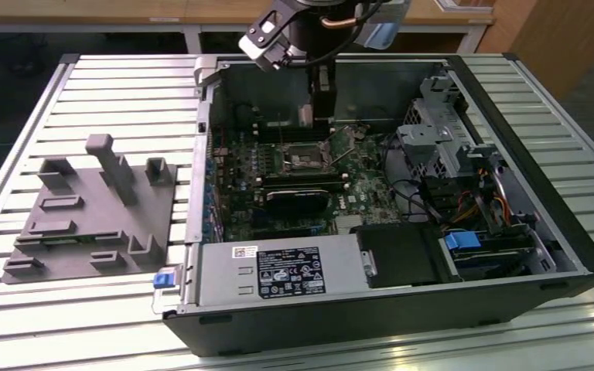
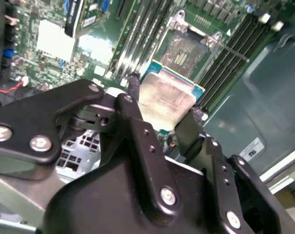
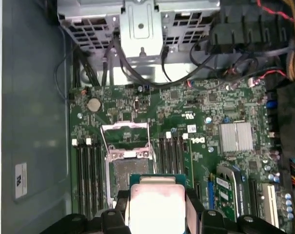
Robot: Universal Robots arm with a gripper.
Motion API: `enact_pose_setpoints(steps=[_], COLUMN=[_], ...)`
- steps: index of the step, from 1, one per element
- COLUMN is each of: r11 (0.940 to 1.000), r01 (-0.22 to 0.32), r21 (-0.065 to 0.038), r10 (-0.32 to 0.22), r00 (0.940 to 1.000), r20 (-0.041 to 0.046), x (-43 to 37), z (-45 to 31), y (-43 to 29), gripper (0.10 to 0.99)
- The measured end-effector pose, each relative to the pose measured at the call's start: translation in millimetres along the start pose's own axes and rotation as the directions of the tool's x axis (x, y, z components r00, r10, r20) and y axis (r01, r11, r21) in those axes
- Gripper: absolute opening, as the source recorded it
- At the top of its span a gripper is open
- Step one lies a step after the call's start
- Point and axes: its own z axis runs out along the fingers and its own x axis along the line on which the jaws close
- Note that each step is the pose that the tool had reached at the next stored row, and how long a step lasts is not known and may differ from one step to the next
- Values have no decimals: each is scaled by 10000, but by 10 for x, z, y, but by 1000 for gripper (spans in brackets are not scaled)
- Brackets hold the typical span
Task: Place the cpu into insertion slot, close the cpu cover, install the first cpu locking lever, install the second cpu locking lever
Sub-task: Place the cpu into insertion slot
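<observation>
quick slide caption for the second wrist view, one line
The tool grips the cpu by opposite edges, not yet seated in the open insertion slot on the green motherboard.

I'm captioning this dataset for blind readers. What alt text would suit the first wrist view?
A gripper holds a square silvery chip by two opposite edges above a green motherboard. Just beyond the chip sits the empty socket with its metal cover flipped open, memory slots on both sides.
</observation>
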Motion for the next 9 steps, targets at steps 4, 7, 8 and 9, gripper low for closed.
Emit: enact_pose_setpoints(steps=[4,7,8,9], r11=[9994,9993,9993,9993], r01=[340,375,376,375], r21=[-19,-22,-22,-21], r10=[-340,-376,-376,-375], r00=[9994,9993,9993,9993], r20=[-32,-38,-38,-37], x=[10,27,27,26], z=[70,117,125,134], y=[-14,-19,-20,-21], gripper=[541,541,541,541])
